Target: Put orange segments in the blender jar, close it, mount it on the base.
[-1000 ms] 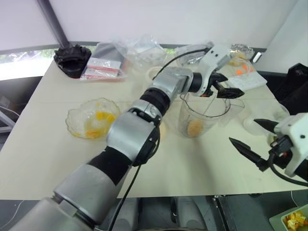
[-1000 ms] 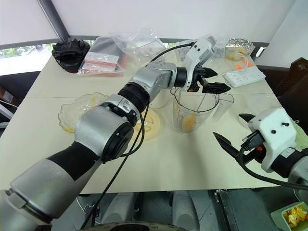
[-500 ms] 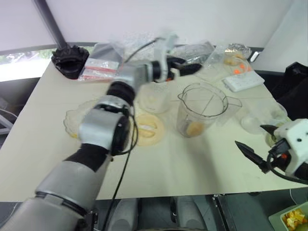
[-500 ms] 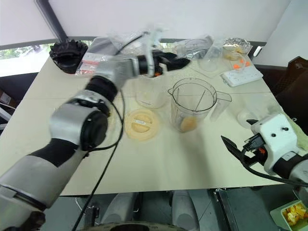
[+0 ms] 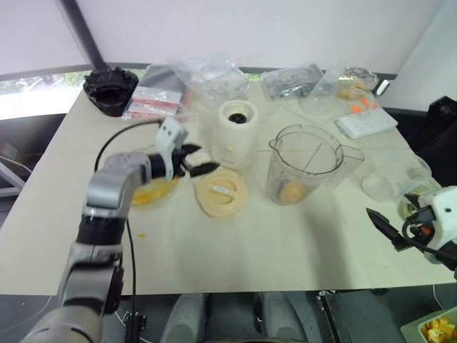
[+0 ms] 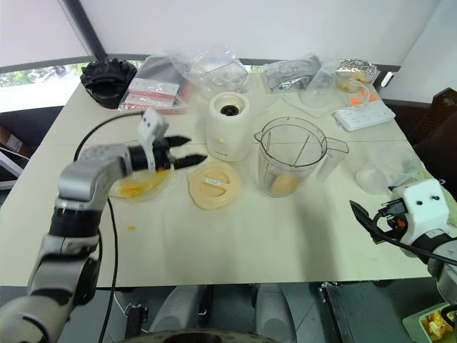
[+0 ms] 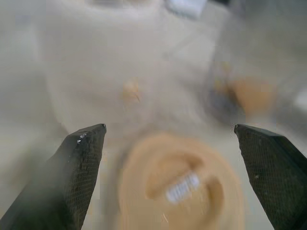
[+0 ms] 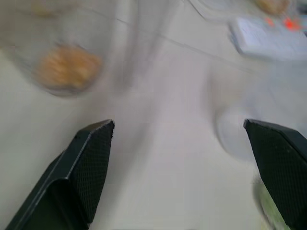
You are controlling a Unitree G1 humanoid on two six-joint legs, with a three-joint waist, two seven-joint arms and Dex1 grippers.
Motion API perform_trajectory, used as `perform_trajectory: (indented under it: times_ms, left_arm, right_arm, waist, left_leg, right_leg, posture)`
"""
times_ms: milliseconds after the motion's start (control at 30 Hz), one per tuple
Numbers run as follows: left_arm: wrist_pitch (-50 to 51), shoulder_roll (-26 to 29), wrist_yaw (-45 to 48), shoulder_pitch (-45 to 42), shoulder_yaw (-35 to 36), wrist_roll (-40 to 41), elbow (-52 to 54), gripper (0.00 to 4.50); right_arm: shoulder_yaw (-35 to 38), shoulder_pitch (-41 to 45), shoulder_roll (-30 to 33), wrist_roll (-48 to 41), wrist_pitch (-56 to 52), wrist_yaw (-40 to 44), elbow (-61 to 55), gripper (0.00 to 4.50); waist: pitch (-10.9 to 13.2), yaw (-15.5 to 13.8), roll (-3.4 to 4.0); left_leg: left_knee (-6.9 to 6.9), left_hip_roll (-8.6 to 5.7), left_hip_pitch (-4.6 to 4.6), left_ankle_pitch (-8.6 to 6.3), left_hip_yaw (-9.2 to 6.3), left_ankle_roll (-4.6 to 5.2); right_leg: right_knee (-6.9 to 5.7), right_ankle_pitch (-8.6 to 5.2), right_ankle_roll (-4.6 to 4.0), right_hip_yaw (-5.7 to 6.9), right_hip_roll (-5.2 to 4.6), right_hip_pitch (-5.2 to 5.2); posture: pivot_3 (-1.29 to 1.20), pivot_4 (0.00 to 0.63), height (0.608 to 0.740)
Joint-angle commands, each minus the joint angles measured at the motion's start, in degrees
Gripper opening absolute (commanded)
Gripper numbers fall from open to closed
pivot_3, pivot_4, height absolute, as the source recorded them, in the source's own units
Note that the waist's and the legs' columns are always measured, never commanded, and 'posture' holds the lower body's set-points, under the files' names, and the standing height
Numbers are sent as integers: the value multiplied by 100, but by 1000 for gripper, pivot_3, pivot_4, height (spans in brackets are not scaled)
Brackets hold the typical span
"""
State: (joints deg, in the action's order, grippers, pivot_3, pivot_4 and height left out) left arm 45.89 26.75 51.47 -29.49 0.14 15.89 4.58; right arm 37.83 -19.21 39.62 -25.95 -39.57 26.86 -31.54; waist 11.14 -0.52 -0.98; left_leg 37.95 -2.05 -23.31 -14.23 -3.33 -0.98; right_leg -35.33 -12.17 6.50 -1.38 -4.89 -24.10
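Observation:
The blender jar point(image 5: 303, 164) stands upright in the middle of the table with orange segments point(image 5: 289, 191) at its bottom. More orange segments point(image 6: 136, 188) lie in a clear wavy-edged bowl point(image 6: 118, 187) to the left. The base point(image 5: 235, 132) stands just left of the jar. My left gripper point(image 5: 205, 158) is open, hovering between the bowl and the flat cream lid point(image 5: 221, 193), which also fills the lower left wrist view point(image 7: 180, 187). My right gripper point(image 6: 368, 221) is open and empty near the table's right front edge. The jar's fruit appears blurred in the right wrist view point(image 8: 67, 67).
Plastic bags point(image 5: 207, 75) and a black object point(image 5: 108, 89) sit along the far edge. A white power strip point(image 5: 365, 121) lies far right, and a clear container point(image 5: 385, 182) stands right of the jar. One fruit bit point(image 6: 130, 228) lies on the table in front of the bowl.
My left arm has swung from above the jar's mouth leftward and down to the space over bowl and lid, uncovering the base. My right gripper has drifted right and lower.

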Motion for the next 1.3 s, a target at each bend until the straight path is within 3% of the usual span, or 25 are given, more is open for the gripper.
perform_trajectory:
  times_ms: [33,267,700,1300]
  left_arm:
    - [-74,235,-27,523,-255,80,881,4459]
    - [-243,0,-636,1088,-457,14,1008,4459]
    - [-713,-97,-1025,1034,-816,-209,920,4459]
    - [-836,-67,-1238,1013,-974,-275,1008,4459]
  right_arm:
    - [376,298,51,203,373,-115,706,4500]
    - [283,1126,308,581,952,-163,2272,4500]
    - [-492,2714,664,1163,2089,-105,5109,4500]
    - [-884,3438,716,1474,2788,-304,6345,4500]
  waist:
    - [0,0,2]
    - [-8,-16,14]
    - [-13,33,25]
    - [-14,134,28]
  left_leg:
    - [0,1,1,0,0,0]
    - [5,0,3,2,2,0]
    - [5,-3,5,3,27,1]
    - [4,-5,6,3,27,1]
  right_leg:
    - [0,2,-3,0,1,-1]
    - [1,4,-8,2,6,4]
    - [-1,5,-8,0,21,4]
    - [-2,6,-7,0,22,6]
  posture:
    - [0,150,740]
    - [0,150,740]
    - [0,150,740]
    - [0,150,740]
